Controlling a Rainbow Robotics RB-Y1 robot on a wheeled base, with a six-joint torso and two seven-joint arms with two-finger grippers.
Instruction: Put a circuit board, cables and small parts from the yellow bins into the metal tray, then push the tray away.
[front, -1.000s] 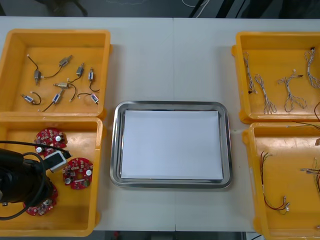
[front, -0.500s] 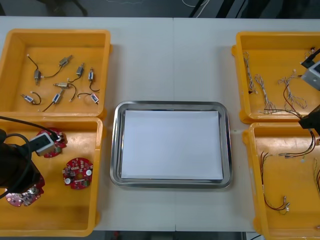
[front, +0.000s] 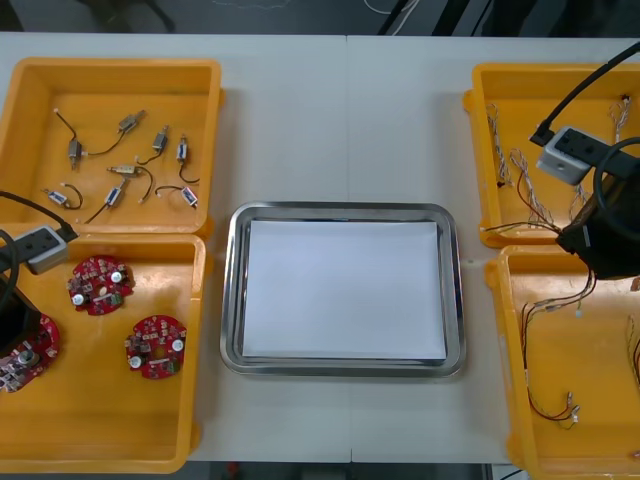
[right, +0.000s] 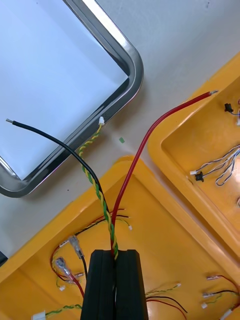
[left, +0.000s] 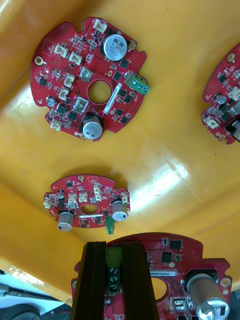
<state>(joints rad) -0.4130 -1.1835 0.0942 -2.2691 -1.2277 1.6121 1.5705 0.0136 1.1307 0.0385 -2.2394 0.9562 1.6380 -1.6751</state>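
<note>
Red circuit board (left: 172, 250), partly behind left tool (left: 114, 246)

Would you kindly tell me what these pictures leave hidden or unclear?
- Front view: the left arm covers part of the circuit board held by the left gripper.
- Front view: the right arm hides where the right gripper clamps the cables.
- Front view: the small metal parts are too small to identify.
- Front view: the picture's edge cuts off the near right bin.
</note>
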